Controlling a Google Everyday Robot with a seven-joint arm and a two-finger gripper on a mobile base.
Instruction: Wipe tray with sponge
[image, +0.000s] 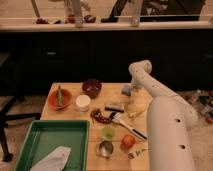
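Near left: large rectangular green plastic tray (50, 135) on the wooden table (111, 93), with a pale grey-white cloth (55, 160) lying inside it.
Far right: small light-blue rectangular sponge (126, 90) resting on the table, well apart from the tray.
Just beside the sponge: the white arm's (155, 95) gripper (133, 92), jaws spread wide, gripping nothing.

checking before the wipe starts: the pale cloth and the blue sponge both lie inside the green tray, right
Not the sponge: the camera view shows it on the table's far side, by the tool. Only the pale cloth lies inside the green tray.
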